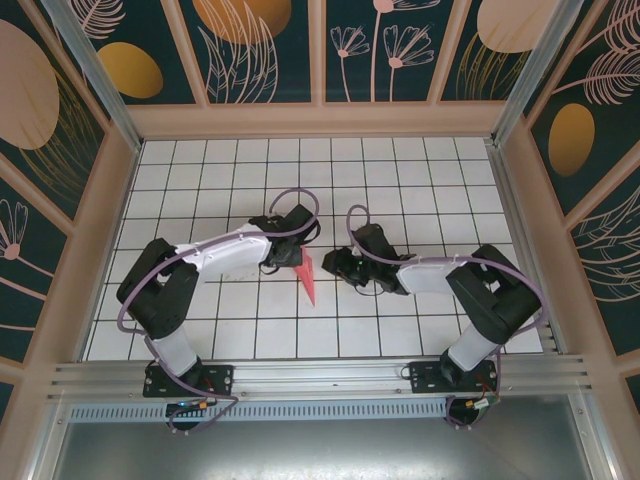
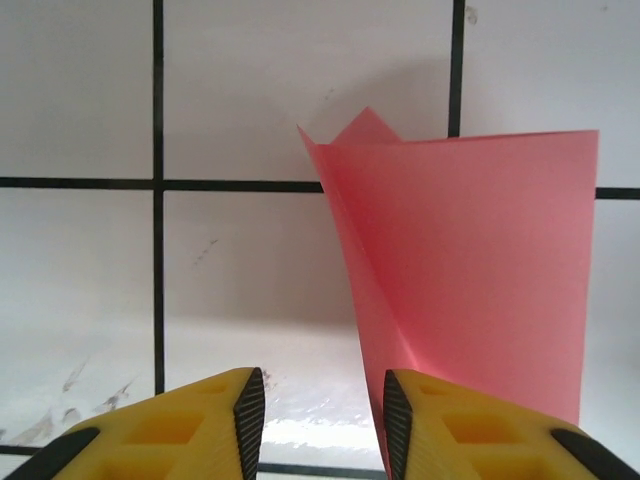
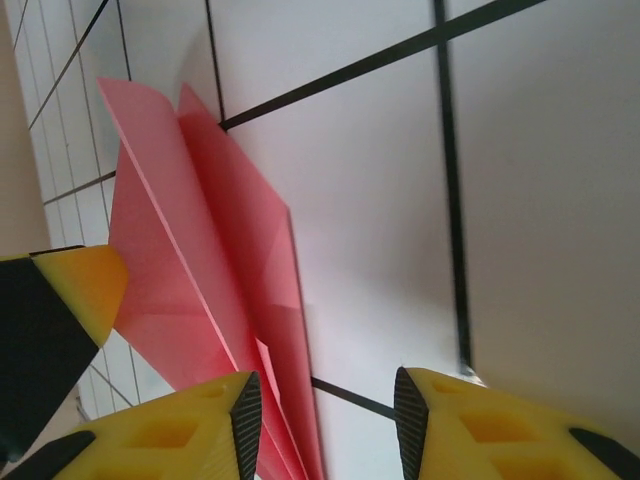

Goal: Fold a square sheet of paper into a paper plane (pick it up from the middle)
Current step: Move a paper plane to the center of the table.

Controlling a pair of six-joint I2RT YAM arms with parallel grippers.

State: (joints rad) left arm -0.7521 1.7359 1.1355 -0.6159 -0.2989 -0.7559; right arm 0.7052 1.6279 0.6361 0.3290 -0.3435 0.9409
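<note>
Grid table (image 1: 250,330) | paper plane (image 1: 306,275) long axis far-near, tip toward bases | both jaws parted, empty

Salmon-pink paper plane (image 1: 307,276) near the centre of the worktop (image 1: 400,180)
Narrow folded dart, tip toward six o'clock, wide tail toward twelve; its layers gape, apparently propped on edge.

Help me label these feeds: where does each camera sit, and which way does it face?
Top external: above and behind the bases, looking down on the grid table, left arm, right arm, paper plane.
Left wrist: on the left gripper, looking past its yellow fingers at the plane.
Right wrist: on the right gripper, likewise.
All share the plane.
</note>
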